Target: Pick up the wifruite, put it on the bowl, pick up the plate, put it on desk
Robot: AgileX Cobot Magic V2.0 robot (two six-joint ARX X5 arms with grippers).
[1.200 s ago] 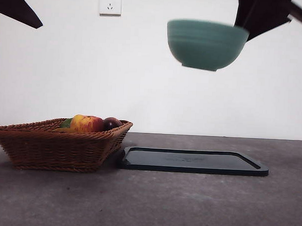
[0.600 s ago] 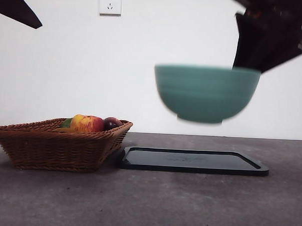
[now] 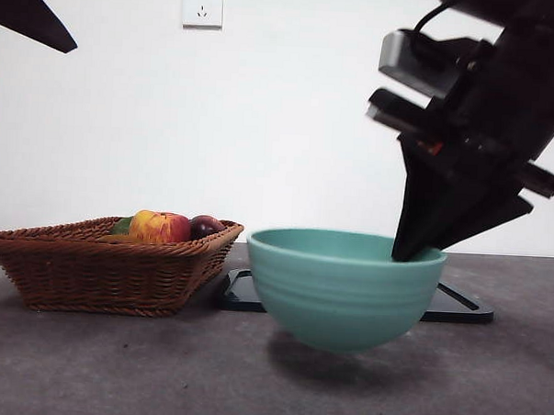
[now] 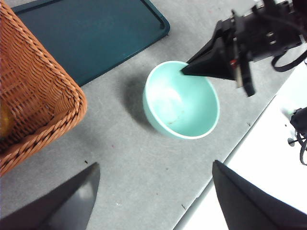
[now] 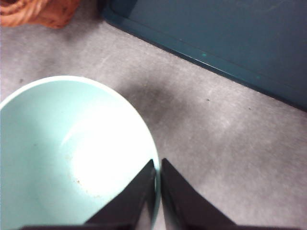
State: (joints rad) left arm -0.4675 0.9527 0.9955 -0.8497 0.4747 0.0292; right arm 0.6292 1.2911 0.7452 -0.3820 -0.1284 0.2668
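The teal-green bowl (image 3: 342,288) is empty and hangs by its rim from my right gripper (image 3: 411,254), low over the grey desk (image 3: 114,366) in front of the dark tray. In the right wrist view the jaws (image 5: 158,179) are shut on the bowl's rim (image 5: 57,153), one inside and one outside. The left wrist view shows the bowl (image 4: 181,100) with the right gripper (image 4: 187,72) at its rim. Whether the bowl touches the desk I cannot tell. My left gripper (image 4: 153,196) is open and empty, high above the desk. The wifruite is hidden.
A brown wicker basket (image 3: 99,273) stands at the left with a red-yellow apple (image 3: 158,227) and a dark purple fruit (image 3: 204,226). A flat dark teal tray (image 3: 461,309) lies behind the bowl. The desk's edge (image 4: 225,163) runs close to the bowl in the left wrist view.
My right gripper has carried the bowl down from high in the air, and nearer to the front camera, to just above the desk. The left arm has not moved.
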